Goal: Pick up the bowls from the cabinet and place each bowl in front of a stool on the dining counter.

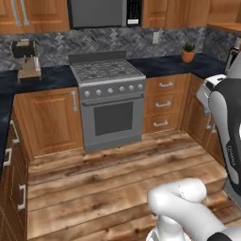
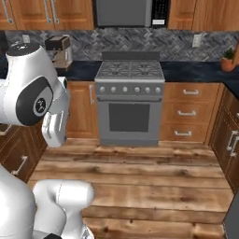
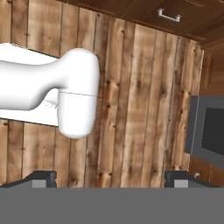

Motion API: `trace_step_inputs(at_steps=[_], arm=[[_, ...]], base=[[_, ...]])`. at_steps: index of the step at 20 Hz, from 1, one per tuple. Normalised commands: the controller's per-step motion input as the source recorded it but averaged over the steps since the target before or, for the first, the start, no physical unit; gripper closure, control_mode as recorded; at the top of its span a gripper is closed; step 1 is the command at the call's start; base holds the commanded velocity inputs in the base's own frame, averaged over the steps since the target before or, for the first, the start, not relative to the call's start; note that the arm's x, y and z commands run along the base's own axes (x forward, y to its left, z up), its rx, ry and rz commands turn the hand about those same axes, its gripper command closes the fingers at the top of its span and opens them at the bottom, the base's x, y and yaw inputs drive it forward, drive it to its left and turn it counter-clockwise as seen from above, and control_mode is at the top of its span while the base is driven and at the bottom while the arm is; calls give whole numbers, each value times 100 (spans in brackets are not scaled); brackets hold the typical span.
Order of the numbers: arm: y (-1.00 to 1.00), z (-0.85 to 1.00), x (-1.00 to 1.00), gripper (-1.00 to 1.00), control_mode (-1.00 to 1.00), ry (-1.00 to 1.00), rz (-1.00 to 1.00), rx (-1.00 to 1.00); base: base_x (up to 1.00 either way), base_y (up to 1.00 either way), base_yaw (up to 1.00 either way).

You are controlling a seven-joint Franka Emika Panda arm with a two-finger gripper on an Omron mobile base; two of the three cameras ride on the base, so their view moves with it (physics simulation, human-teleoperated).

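Gripper (image 3: pixel 109 178) hanging spread wide, pinching nothing, facing down at the plank floor (image 3: pixel 131 109). One stove (image 1: pixel 110 101) sitting ahead between wooden cabinets; one coffee machine (image 1: pixel 27 59) and one potted plant (image 1: pixel 188 52) standing on the dark counter (image 1: pixel 47 77).

Bare plank floor (image 1: pixel 117 174) before stove (image 1: pixel 110 108)

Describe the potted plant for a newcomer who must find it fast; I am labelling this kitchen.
Start at the grey stove in the middle of the back wall. Follow the dark countertop rightward toward the corner. There stands the potted plant, a small orange pot with green leaves, the only living thing on the counter; the coffee machine sits on the opposite side.
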Motion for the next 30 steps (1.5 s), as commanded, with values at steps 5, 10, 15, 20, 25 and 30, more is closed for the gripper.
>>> trace_step_inputs(at_steps=[5, 10, 15, 20, 25, 30], arm=[[0, 0, 0, -100, 100, 0, 0, 0], [0, 0, 0, -100, 100, 0, 0, 0], [0, 0, 0, -100, 100, 0, 0, 0], [0, 0, 0, -100, 100, 0, 0, 0], [0, 0, 0, -100, 100, 0, 0, 0], [0, 0, 0, -100, 100, 0, 0, 0]], base=[[100, -31, -17], [100, -3, -38], [99, 7, -50], [96, 0, -50], [90, 0, -52], [69, 0, -57]])
